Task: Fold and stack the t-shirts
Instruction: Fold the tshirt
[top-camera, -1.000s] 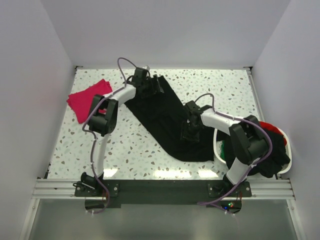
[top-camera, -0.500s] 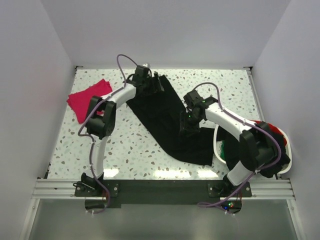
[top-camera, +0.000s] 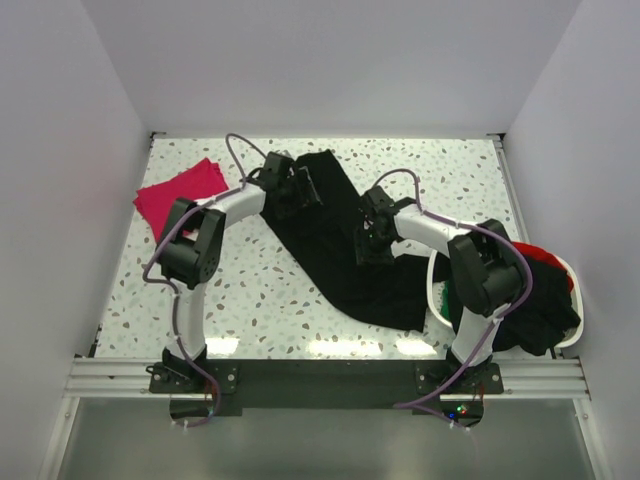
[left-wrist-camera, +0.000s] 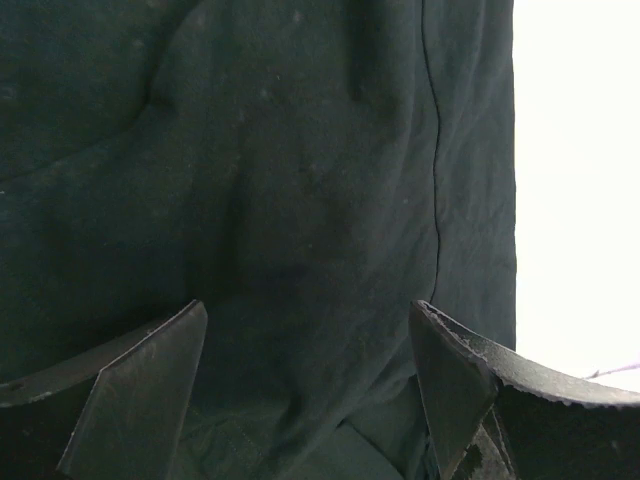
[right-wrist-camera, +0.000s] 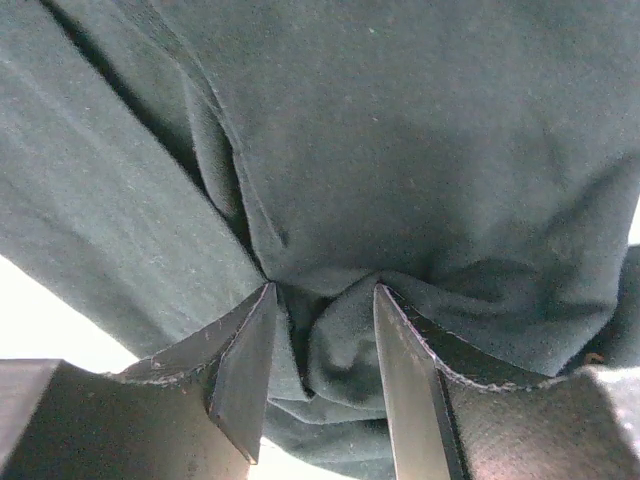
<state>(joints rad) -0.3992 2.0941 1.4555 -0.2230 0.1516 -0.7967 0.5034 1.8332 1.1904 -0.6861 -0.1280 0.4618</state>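
A large black t-shirt (top-camera: 340, 235) lies spread diagonally across the table's middle. My left gripper (top-camera: 303, 188) hovers over its far left end. In the left wrist view the left gripper (left-wrist-camera: 308, 310) is wide open with only flat black cloth (left-wrist-camera: 300, 180) under it. My right gripper (top-camera: 371, 246) is on the shirt's middle right. In the right wrist view the right gripper (right-wrist-camera: 325, 290) is part open over a bunched fold of the black cloth (right-wrist-camera: 350, 340). A magenta-pink folded t-shirt (top-camera: 180, 198) lies at the far left.
A white basket (top-camera: 436, 300) at the right edge holds black (top-camera: 545, 310), red (top-camera: 545, 255) and green (top-camera: 450, 298) shirts. The speckled table (top-camera: 250, 290) ends at white walls on the left, far and right sides.
My left gripper has moved nearer over the shirt's far end. My right gripper has shifted a little farther, and its elbow has swung back.
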